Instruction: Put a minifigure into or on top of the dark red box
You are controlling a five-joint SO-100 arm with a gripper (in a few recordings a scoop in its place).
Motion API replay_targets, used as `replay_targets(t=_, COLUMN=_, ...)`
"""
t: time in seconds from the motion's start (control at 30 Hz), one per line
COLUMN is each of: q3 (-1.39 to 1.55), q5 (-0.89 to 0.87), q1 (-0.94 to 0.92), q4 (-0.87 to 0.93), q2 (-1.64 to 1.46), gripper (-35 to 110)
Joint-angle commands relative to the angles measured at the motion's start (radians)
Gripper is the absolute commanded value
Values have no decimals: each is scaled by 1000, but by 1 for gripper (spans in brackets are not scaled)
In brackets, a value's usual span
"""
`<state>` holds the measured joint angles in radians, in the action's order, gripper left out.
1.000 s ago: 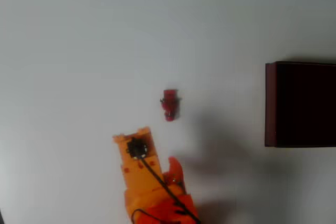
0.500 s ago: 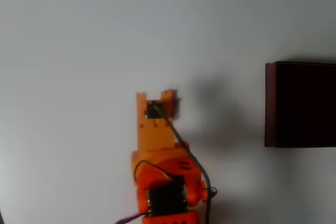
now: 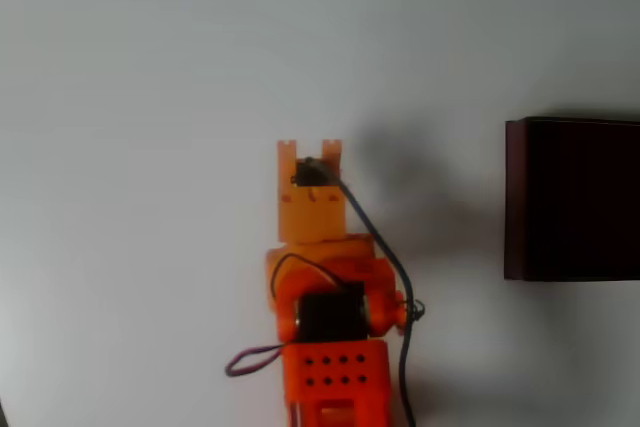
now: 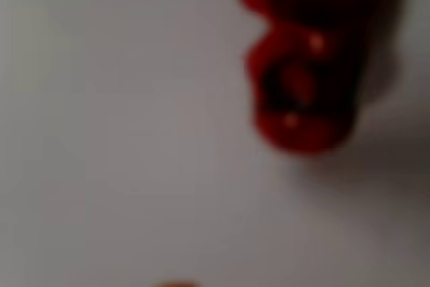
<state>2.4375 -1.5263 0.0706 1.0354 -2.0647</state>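
One minifigure (image 4: 306, 65) lies blurred on the table (image 3: 150, 97); one dark red box (image 3: 514, 199) stands apart.

In the overhead view the arm (image 3: 325, 297) reaches up from the bottom edge to the middle of the table (image 3: 150, 97), with its gripper (image 3: 310, 162) at the top end. The box (image 3: 572, 199) sits at the right edge, well apart from the arm, level with the gripper and just below it in the picture. In the wrist view the minifigure (image 4: 306, 65) lies on the table at upper right, very close to the camera and blurred; bare table spreads left of it and below it.
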Motion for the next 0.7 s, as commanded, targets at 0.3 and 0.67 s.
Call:
replay_targets(t=0.3, q3=-66, q5=-21, q1=-9, q4=-61, q2=109, gripper=22)
replay_targets(t=0.67, q3=-133, q5=-32, q1=3, q4=-97, q2=224, gripper=22)
